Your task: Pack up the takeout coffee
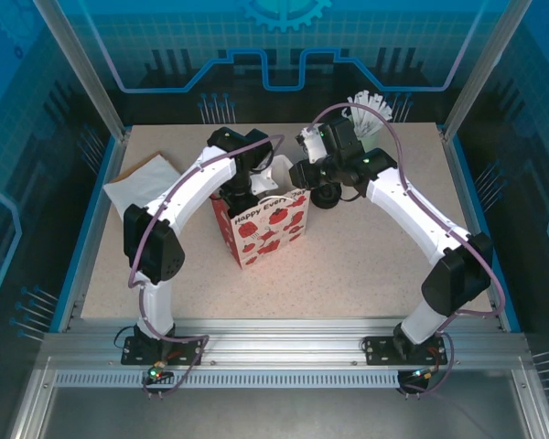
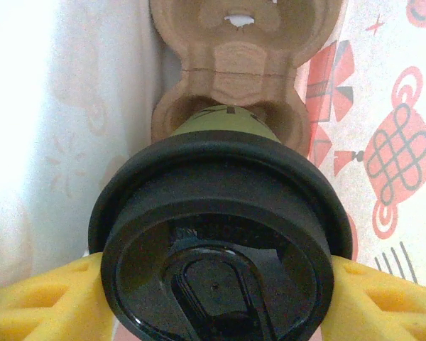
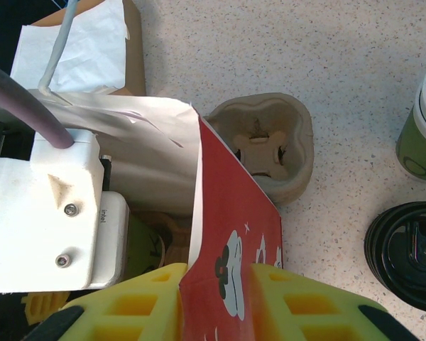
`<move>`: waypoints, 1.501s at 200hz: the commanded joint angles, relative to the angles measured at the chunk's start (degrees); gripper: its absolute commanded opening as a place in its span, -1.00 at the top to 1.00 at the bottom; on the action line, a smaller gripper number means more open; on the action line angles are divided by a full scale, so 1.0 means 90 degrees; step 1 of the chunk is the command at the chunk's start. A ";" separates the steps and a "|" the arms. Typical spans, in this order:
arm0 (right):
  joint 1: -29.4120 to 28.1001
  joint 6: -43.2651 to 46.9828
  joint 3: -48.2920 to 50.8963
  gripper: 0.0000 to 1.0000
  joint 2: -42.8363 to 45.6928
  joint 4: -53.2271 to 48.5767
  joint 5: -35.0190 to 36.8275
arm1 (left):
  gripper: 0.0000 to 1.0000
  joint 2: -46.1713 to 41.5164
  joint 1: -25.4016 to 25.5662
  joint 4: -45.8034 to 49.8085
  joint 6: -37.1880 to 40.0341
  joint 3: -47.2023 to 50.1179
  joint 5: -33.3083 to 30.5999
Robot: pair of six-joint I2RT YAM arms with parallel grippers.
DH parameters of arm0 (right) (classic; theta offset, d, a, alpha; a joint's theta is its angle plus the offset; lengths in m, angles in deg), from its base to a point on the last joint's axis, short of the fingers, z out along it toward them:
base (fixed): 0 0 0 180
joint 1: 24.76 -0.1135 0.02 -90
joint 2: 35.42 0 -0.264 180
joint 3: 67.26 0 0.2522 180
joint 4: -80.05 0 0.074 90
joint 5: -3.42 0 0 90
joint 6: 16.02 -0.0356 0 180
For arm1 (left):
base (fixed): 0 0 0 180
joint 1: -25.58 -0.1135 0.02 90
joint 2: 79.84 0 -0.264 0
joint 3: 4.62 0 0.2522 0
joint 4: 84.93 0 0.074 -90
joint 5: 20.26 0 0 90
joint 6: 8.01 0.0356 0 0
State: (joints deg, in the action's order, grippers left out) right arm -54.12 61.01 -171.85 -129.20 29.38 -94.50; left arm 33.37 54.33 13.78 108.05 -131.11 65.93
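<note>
Your left gripper [image 2: 213, 307] pinching the takeout coffee [image 2: 220, 206], cup carrier [image 2: 236, 67] beyond its fingers, right gripper [image 3: 216, 312] pinching the bag wall [image 3: 231, 213]

- Top external: high and behind, with the arm bases at 6 o'clock, looking down from far off over the whole table [image 1: 366, 265]; the bag [image 1: 270, 229] stands mid-frame.
- Left wrist: very near, facing down inside that bag onto the takeout coffee [image 2: 220, 241] lid.
- Right wrist: near, looking down along the bag's wall, which rises from 6 o'clock; all three views share the bag.
</note>
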 commanded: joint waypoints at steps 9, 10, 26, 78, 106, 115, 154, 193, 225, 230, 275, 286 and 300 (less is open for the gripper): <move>-0.0092 0.0094 -0.0118 0.41 -0.0088 -0.0138 -0.0077 | 0.10 -0.0117 -0.0060 0.0005 0.0161 0.0025 0.0198; -0.0089 0.0089 -0.0116 0.41 -0.0088 -0.0138 -0.0077 | 0.10 -0.0118 -0.0065 0.0010 0.0161 0.0025 0.0199; -0.0086 0.0094 -0.0114 0.41 -0.0081 -0.0147 -0.0077 | 0.10 -0.0118 -0.0065 0.0010 0.0169 0.0028 0.0211; -0.0094 0.0094 -0.0113 0.41 -0.0078 -0.0158 -0.0055 | 0.10 -0.0127 -0.0058 -0.0001 0.0180 0.0034 0.0247; -0.0096 0.0094 -0.0119 0.42 -0.0088 -0.0163 -0.0052 | 0.11 -0.0109 -0.0051 0.0010 0.0197 0.0055 0.0243; -0.0096 0.0097 -0.0119 0.41 -0.0088 -0.0163 -0.0057 | 0.10 -0.0098 -0.0067 0.0014 0.0185 0.0064 0.0235; -0.0092 0.0103 -0.0112 0.41 -0.0098 -0.0147 -0.0057 | 0.11 -0.0060 -0.0065 0.0043 0.0190 0.0069 0.0239; -0.0097 0.0101 -0.0130 0.41 -0.0098 -0.0157 -0.0057 | 0.11 -0.0037 -0.0065 0.0157 0.0164 0.0028 0.0187; -0.0105 0.0103 -0.0119 0.42 -0.0102 -0.0154 -0.0066 | 0.12 -0.0059 -0.0063 0.0222 0.0142 0.0015 0.0181; -0.0106 0.0095 -0.0115 0.42 -0.0102 -0.0154 -0.0066 | 0.12 -0.0059 -0.0063 0.0227 0.0150 0.0020 0.0182; -0.0106 0.0099 -0.0116 0.42 -0.0098 -0.0168 -0.0047 | 0.13 -0.0003 -0.0078 0.0277 0.0131 0.0035 0.0183; -0.0106 0.0103 -0.0122 0.42 -0.0095 -0.0167 -0.0047 | 0.13 0.0027 -0.0080 0.0305 0.0122 0.0037 0.0157; -0.0109 0.0103 -0.0108 0.42 -0.0108 -0.0168 -0.0047 | 0.13 0.0054 -0.0098 0.0309 0.0113 0.0062 0.0126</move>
State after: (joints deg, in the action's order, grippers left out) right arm -54.12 61.01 -171.85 -129.20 29.29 -94.50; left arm 33.37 54.22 14.19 108.05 -131.04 66.56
